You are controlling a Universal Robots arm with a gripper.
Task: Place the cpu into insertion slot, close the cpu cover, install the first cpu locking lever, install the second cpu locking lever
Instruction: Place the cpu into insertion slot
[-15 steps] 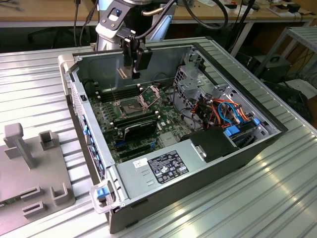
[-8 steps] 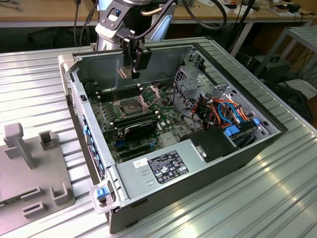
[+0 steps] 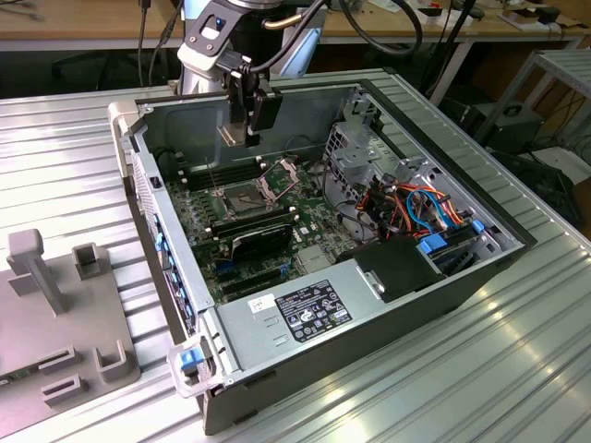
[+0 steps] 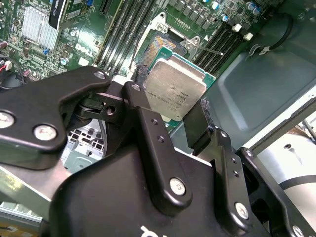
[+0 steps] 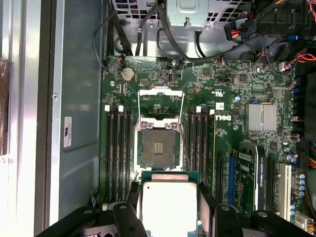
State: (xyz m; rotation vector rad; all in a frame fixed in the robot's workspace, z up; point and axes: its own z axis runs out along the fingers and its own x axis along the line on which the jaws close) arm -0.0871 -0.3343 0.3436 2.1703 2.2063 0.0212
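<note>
Gripping the cpu (image 4: 177,89), the end effector (image 4: 164,100) hides its edges (partly).

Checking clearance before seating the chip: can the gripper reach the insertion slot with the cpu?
Probably yes. The cpu cover is swung open, the insertion slot lies bare, and nothing shows between it and the cpu, which the gripper holds in its jaws.

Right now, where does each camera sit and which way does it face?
Exterior view: off the arm, above the open case, looking down into it; shows the arm and gripper.
First wrist view: on the arm, looking straight down on the board; fingers hold the cpu, slot uncovered.
Second wrist view: on the arm, looking slantwise past the gripper's links at the board.
Both wrist views share cpu, slot, fingers.
</note>
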